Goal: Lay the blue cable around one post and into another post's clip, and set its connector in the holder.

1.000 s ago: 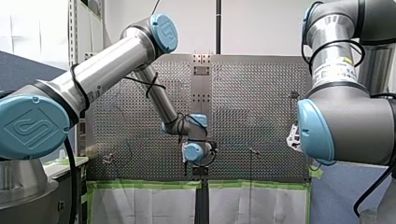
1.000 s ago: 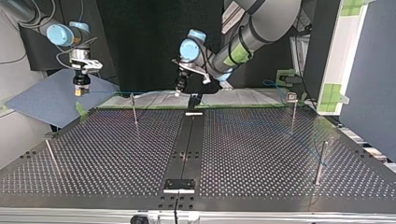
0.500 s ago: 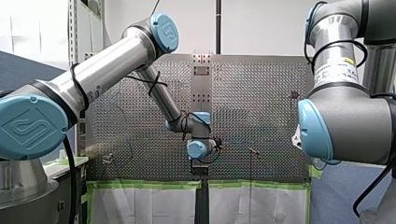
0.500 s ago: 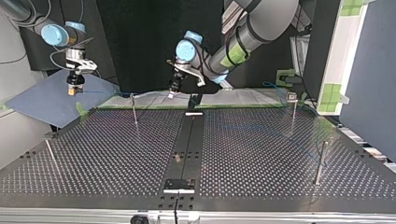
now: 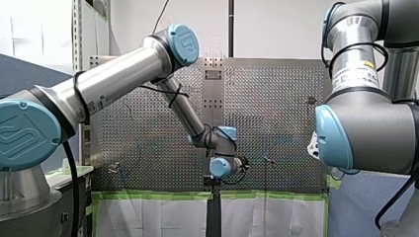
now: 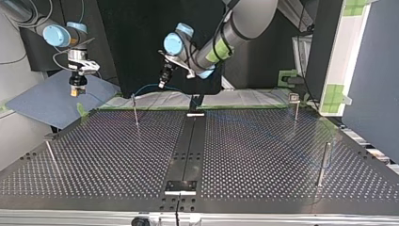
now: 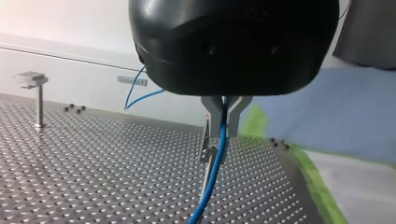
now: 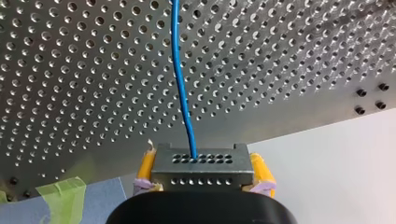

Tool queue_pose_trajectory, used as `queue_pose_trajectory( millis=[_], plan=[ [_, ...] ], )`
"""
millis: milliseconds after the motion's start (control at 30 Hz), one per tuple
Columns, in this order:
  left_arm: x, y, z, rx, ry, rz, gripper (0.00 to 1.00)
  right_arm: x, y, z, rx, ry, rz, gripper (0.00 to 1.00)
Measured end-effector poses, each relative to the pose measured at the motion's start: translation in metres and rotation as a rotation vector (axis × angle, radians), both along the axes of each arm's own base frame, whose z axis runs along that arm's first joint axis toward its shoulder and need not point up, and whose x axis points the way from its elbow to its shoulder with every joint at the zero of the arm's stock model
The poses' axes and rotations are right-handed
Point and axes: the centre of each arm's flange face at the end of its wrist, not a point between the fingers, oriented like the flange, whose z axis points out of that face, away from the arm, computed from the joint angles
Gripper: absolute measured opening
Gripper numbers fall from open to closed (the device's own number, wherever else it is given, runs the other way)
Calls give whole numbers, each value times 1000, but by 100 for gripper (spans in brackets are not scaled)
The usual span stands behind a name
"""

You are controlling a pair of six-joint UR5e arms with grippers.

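We see a robot lab: a perforated metal table with steel posts, green tape along its edge, a black backdrop behind, and the industrial left arm and right arm reaching over it.

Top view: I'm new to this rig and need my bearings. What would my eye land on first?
My left arm sweeps in from the top edge; my left gripper pinches the cable above the table's far edge, near a post. At the view's left, my right gripper hangs beyond the table, clamping the connector between yellow pads.
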Motion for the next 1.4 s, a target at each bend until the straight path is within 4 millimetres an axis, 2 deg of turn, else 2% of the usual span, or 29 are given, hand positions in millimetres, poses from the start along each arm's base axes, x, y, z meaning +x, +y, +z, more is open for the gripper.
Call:
queue_pose_trajectory(
  millis=[367, 800, 1100, 1400],
  plan=[
    [24, -8, 15, -26, -20, 15, 0, -12, -2, -20, 40, -24, -24, 0],
    [37, -2, 17, -57, -24, 3, 0, -16, -7, -20, 52, -35, -28, 0],
    [34, -3, 15, -43, -20, -22, 0, -20, -3, -24, 80, -32, -67, 0],
    [28, 19, -4, 4, -8, -1, 0, -29, 3, -29, 93, -27, -115, 0]
  ],
)
